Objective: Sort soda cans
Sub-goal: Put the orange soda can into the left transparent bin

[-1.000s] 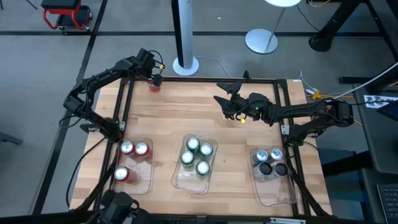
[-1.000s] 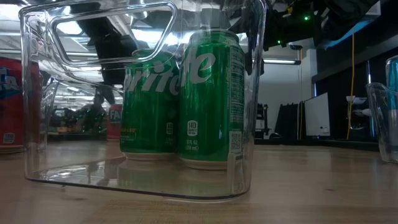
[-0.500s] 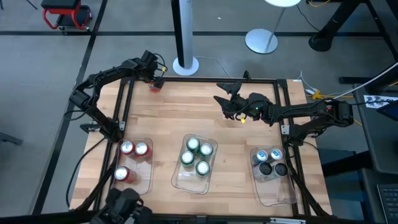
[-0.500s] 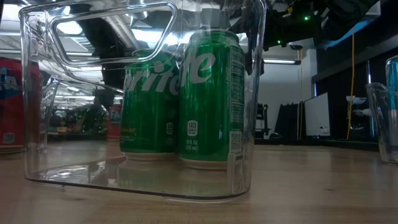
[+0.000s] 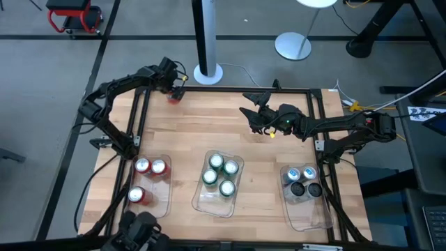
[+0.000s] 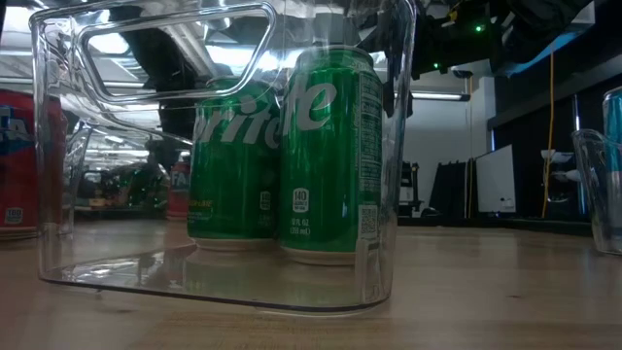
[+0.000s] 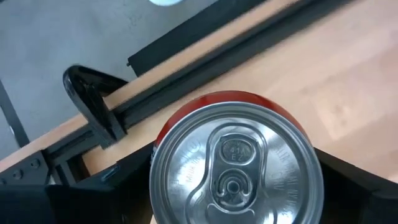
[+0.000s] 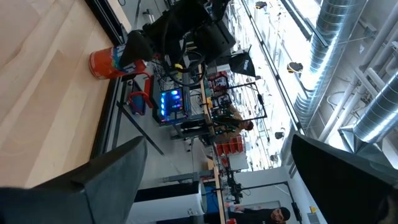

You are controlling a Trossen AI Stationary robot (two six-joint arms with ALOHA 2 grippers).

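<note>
A red soda can point(image 5: 173, 97) stands upright near the table's far left corner; its silver top point(image 7: 233, 168) fills the left wrist view. My left gripper point(image 5: 171, 85) is over it, shut on it. My right gripper point(image 5: 254, 111) hovers open over the far middle of the table, touching nothing; its wrist view shows the red can point(image 8: 109, 63) far off. Three red cans point(image 5: 143, 166) stand in the left clear tray, several green cans point(image 5: 219, 174) in the middle tray, silver-blue and dark cans point(image 5: 303, 181) in the right tray. My left gripper holds the red can by its upper side wall point(image 7: 249, 99), pinched between the two fingers point(image 7: 121, 180), one on each side. The fingers come from above, pointing down. The can is upright; in the low view its base point(image 6: 177, 212) seems to be at table height.
Three clear trays sit along the table's near side: left point(image 5: 166, 202), middle point(image 5: 209, 203), right point(image 5: 313, 213). A black frame rail point(image 5: 237, 88) borders the table. Bare wood point(image 5: 209, 125) lies between the arms and the trays. A white pole base point(image 5: 208, 72) stands behind the far edge.
The left arm's elbow has shifted slightly while its gripper has come down a little and closed on the red can. The cans in the trays and the right arm have not moved.
</note>
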